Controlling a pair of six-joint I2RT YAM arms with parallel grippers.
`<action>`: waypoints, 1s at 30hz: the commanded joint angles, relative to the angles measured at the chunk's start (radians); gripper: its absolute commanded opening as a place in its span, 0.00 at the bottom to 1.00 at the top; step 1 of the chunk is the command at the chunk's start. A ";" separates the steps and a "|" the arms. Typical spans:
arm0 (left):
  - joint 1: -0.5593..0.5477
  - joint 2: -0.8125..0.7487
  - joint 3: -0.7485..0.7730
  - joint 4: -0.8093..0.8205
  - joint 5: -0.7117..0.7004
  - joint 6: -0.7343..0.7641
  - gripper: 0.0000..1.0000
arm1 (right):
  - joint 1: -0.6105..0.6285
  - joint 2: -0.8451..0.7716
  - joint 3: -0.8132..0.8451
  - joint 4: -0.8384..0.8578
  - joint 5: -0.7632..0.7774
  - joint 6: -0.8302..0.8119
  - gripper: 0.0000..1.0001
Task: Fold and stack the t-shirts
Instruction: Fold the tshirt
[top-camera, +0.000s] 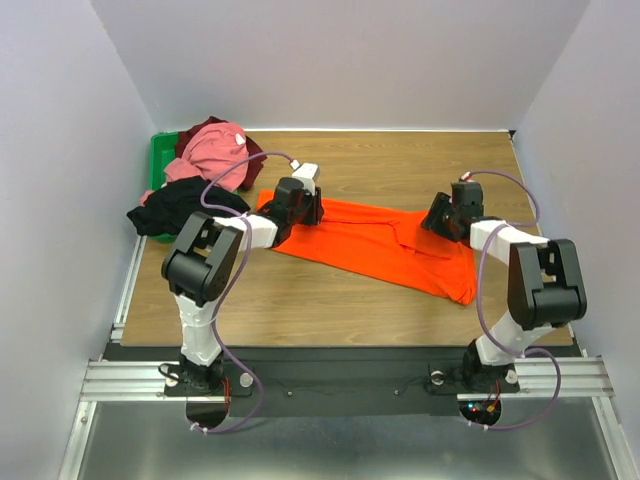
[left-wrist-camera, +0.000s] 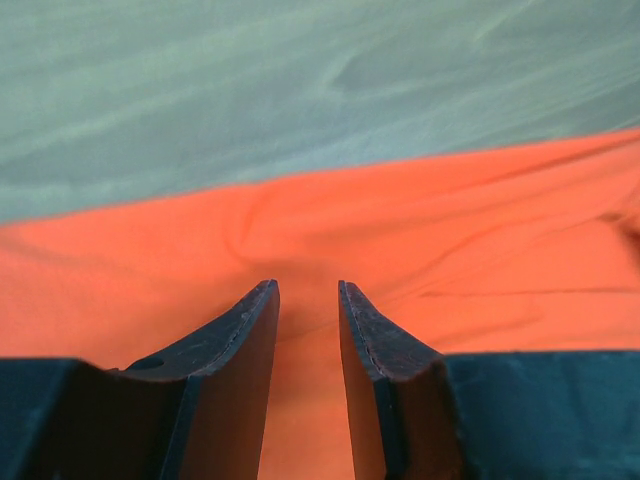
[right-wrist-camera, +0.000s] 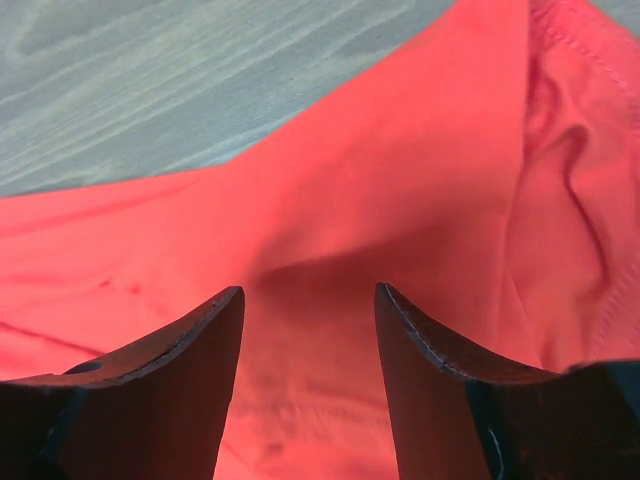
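Observation:
The bright orange t-shirt (top-camera: 380, 245) lies spread on the wooden table, with some creases. My left gripper (top-camera: 308, 212) is low over its left end, jaws a little apart, with orange cloth (left-wrist-camera: 400, 230) under and between the fingertips (left-wrist-camera: 308, 288). My right gripper (top-camera: 440, 216) is low over the shirt's far right part, jaws wider apart over the cloth (right-wrist-camera: 400, 180), its tips (right-wrist-camera: 310, 292) just above it. The pink shirt (top-camera: 212, 148), the dark maroon shirt (top-camera: 252, 158) and the black shirt (top-camera: 175, 207) lie heaped at the far left.
A green plastic bin (top-camera: 159, 160) sits under the heap of shirts in the far left corner. White walls close in the table on three sides. Bare wood (top-camera: 330, 310) lies between the orange shirt and the arm bases.

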 joint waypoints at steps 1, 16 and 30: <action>0.003 0.059 0.065 -0.062 -0.017 0.028 0.42 | -0.006 0.112 0.083 0.029 0.013 -0.003 0.61; -0.036 0.077 -0.007 -0.122 -0.049 0.004 0.42 | -0.005 0.451 0.477 -0.138 0.047 -0.043 0.63; -0.076 -0.069 -0.117 -0.040 0.170 0.062 0.42 | 0.013 0.490 0.769 -0.232 -0.071 -0.163 0.66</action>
